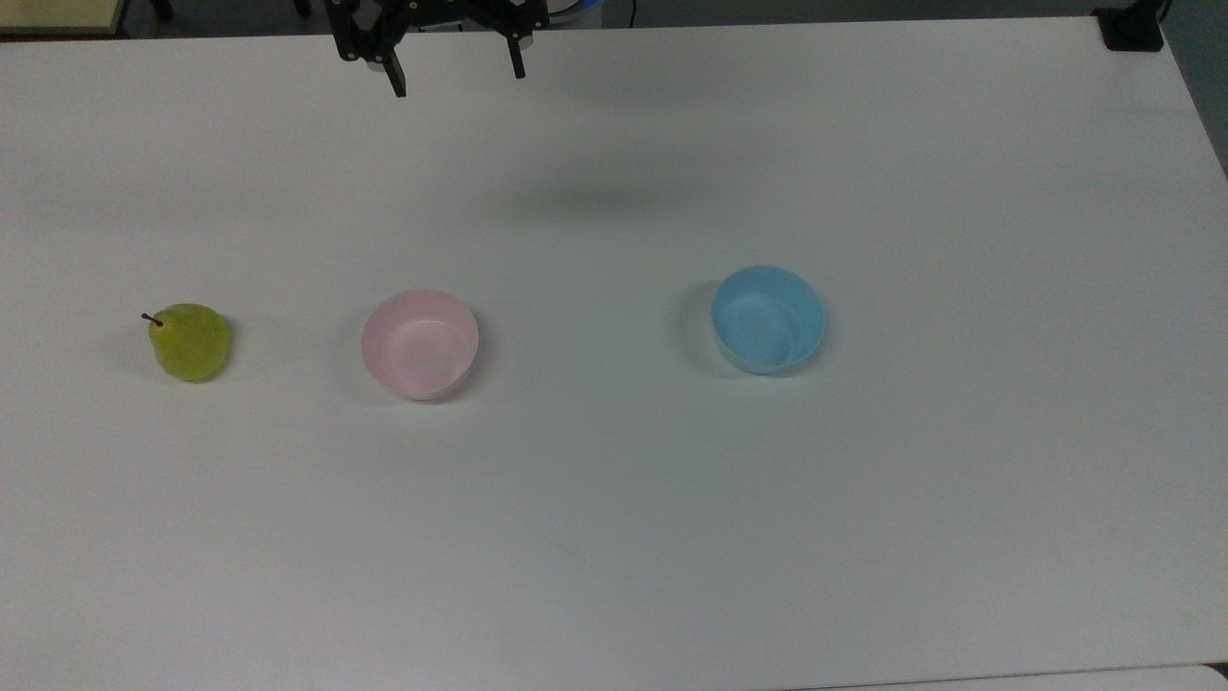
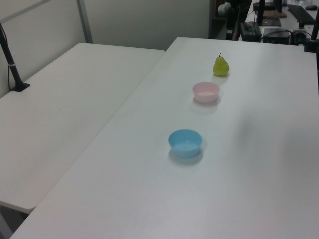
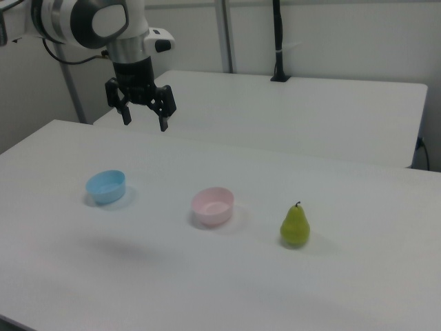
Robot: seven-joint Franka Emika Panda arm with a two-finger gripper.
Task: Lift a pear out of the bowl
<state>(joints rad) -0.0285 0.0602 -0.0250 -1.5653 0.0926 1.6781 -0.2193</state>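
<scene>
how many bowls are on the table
2. The pink bowl sits beside the pear, near the top view's left. The blue bowl sits apart, toward the top view's right. Both look empty; nothing seems hidden.

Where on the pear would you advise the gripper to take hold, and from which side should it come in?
Probably the wide lower body of the pear, from straight above. It stands upright on the table, apart from the pink bowl, stem up, so the open gripper can straddle the narrow neck and close on the rounded flanks.
</scene>
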